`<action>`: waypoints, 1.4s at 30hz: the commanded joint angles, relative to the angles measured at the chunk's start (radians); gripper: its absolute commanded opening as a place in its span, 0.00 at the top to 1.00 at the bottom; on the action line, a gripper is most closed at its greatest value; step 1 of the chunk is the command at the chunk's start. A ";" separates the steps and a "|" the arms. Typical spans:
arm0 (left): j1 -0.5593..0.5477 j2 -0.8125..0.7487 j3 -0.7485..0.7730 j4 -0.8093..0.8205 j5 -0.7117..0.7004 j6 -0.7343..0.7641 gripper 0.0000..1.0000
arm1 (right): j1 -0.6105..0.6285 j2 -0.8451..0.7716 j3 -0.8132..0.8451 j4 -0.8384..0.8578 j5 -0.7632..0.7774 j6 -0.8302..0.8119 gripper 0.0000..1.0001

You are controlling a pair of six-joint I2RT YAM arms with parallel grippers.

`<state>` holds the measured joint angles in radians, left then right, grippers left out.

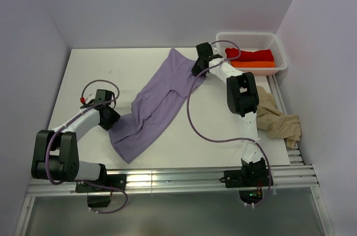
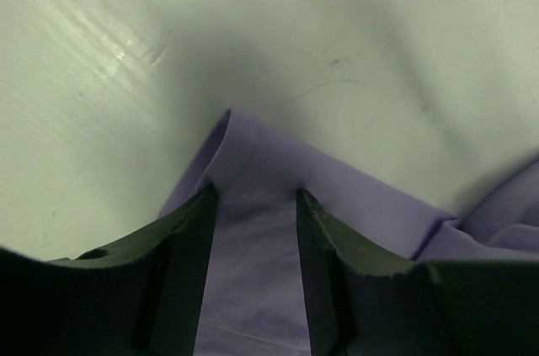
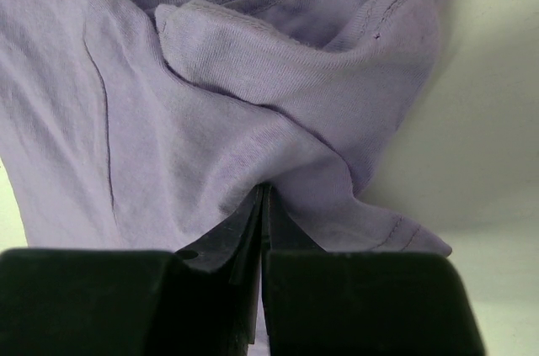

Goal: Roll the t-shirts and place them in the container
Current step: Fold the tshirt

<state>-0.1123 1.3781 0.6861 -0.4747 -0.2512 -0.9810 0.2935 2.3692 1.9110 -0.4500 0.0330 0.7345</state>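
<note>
A lavender t-shirt [image 1: 159, 102] lies stretched in a diagonal band across the white table [image 1: 100, 74]. At its near left end, my left gripper [image 1: 113, 121] stands open over the hem corner. In the left wrist view the gripper [image 2: 255, 194] has its jaws apart, and flat lavender cloth [image 2: 354, 196] lies between and under them. At the far end my right gripper [image 1: 197, 71] is shut on the shirt. In the right wrist view the gripper [image 3: 263, 189] pinches a bunched fold of the shirt [image 3: 210, 103] below the collar. A beige-tan t-shirt [image 1: 276, 119] lies crumpled at the right edge.
A white mesh basket [image 1: 252, 35] stands at the back right corner and holds a red t-shirt [image 1: 251, 54] above an orange t-shirt [image 1: 254, 64]. Walls close in the table on three sides. A purple cable [image 1: 192, 119] loops over the table beside the right arm.
</note>
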 commanded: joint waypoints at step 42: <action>-0.213 -0.381 0.174 -0.446 -0.054 -0.118 0.35 | -0.030 -0.339 -0.251 0.194 -0.246 -0.090 0.44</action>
<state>-0.3477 0.9775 0.7700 -0.9325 -0.2726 -1.1603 0.2600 2.2082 1.7458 -0.3622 -0.1722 0.6777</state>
